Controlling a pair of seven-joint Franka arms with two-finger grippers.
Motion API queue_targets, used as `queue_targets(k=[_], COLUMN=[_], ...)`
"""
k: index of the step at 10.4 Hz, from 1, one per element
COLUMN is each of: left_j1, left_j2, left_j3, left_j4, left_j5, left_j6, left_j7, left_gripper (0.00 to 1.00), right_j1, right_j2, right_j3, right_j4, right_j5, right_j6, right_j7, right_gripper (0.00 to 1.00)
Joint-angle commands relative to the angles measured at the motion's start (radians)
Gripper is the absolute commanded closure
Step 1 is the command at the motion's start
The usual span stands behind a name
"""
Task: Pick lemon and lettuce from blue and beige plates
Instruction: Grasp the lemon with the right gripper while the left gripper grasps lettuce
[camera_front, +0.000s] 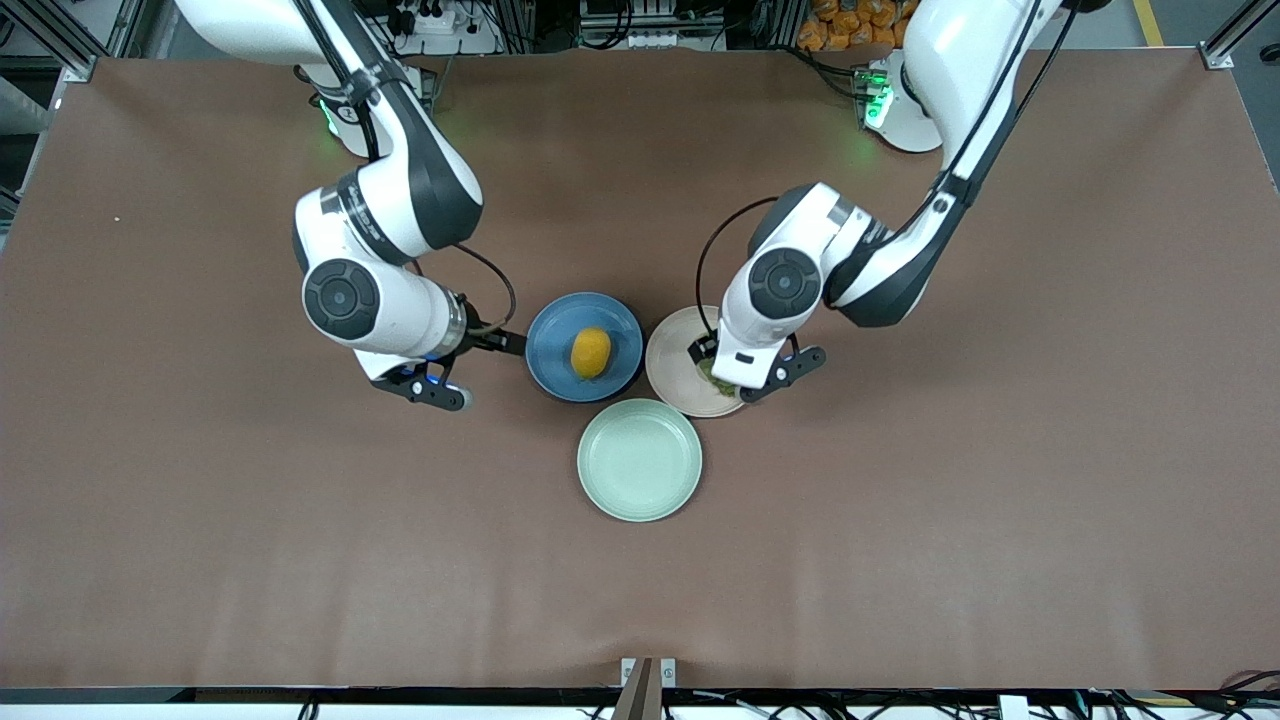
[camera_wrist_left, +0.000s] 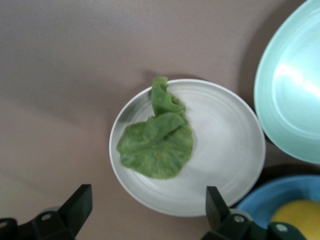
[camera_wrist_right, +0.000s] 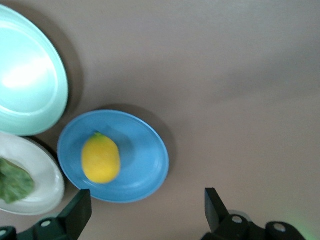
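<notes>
Risk lay with the spread-jawed right gripper (camera_front: 470, 372), offset beside the matte blue plate (camera_front: 616, 322) and liable to nudge the small oval yellow lemon (camera_front: 590, 353) rolling, while the left gripper (camera_front: 762, 380), jaws likewise apart over the pale beige plate (camera_front: 668, 360), could scrape past the thin crinkled green lettuce leaf (camera_wrist_left: 157, 142).

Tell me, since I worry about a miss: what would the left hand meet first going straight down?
Probably the crinkled green lettuce leaf on the round beige plate; the open left hand hangs over it.

Brown matte table (camera_front: 200, 520), aluminium frame rails (camera_front: 60, 40), cables along edges, even light
</notes>
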Motion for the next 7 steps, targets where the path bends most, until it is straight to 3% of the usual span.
queue_targets(k=[1,5,7], left_j1=[-0.009,-0.043,-0.041], left_j2=[0.068,0.127,0.137], left_j3=[0.002,0.011,0.012], left_j4=[0.015,0.010,0.007], left_j5=[0.052,0.069,0.069], left_j6=[0.046,0.092,0.094], left_j7=[-0.018,-0.022,-0.022], left_gripper=[0.00,0.00,0.00], right_j1=[0.004,0.100,0.145], right_j2=[0.050,0.156,0.184], right_j3=[-0.002,-0.002,-0.004], right_j4=[0.001,0.001,0.001], right_j5=[0.062,0.096,0.096], right_j6=[0.055,0.218,0.249], right_j7=[0.039,0.343,0.380], right_gripper=[0.00,0.00,0.00])
